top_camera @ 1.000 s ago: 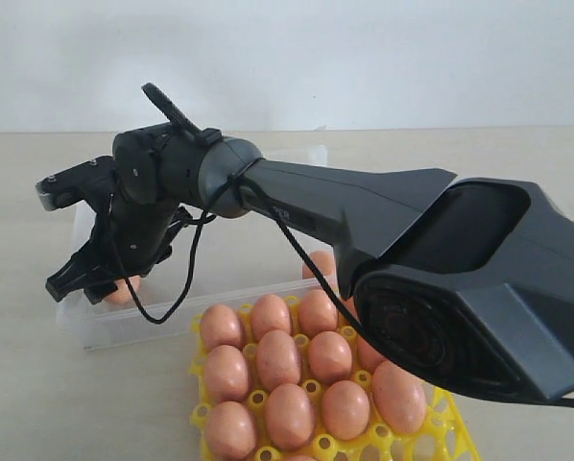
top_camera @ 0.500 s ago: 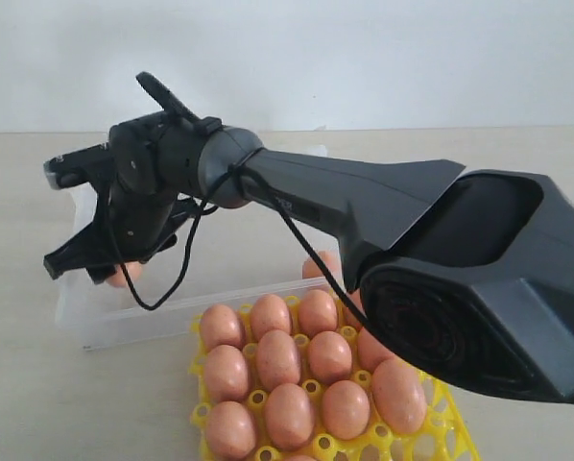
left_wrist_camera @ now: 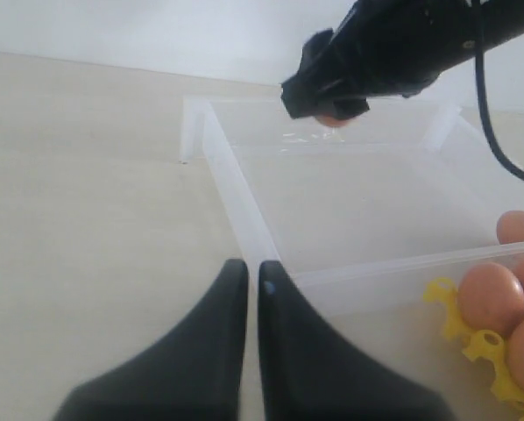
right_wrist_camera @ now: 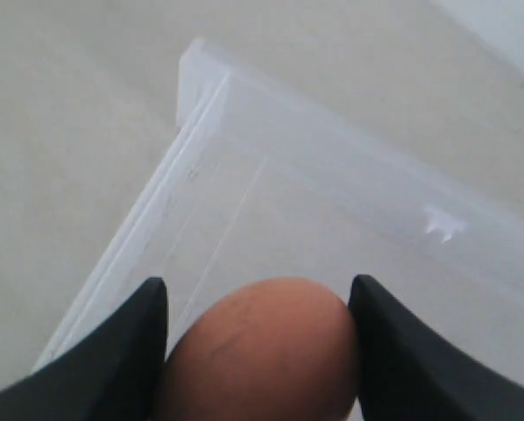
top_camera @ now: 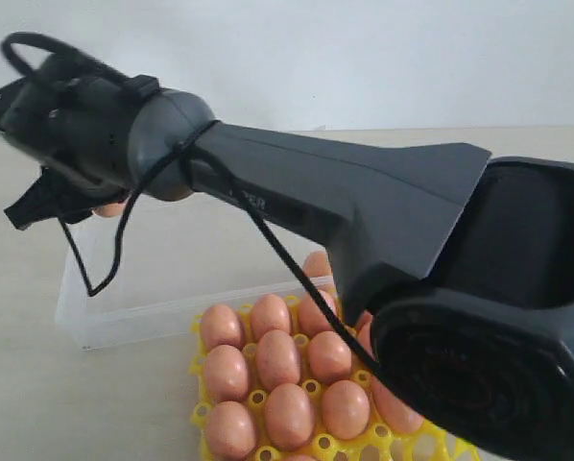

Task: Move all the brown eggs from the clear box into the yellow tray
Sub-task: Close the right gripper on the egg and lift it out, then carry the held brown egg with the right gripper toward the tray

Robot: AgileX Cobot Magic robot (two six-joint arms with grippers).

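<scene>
Whereas a second ago the right tool (right_wrist_camera: 258,298) sat low inside the box (top_camera: 124,317), closed round an egg (right_wrist_camera: 258,360), it has since climbed and swung out toward ten o'clock. In the exterior view it now hangs above the box's far corner. Its fingers stay clamped on that egg, one on each side, and the shell is clear of the plastic floor. The pick looks done and the carry comes next. The tray (top_camera: 325,447) lies at about five o'clock from the box, just beside its near wall, with most visible cups filled. A second egg (top_camera: 316,261) seems to wait in the box at three o'clock. The left tool (left_wrist_camera: 251,289) is pinched together and empty, well above the table (top_camera: 18,403).
</scene>
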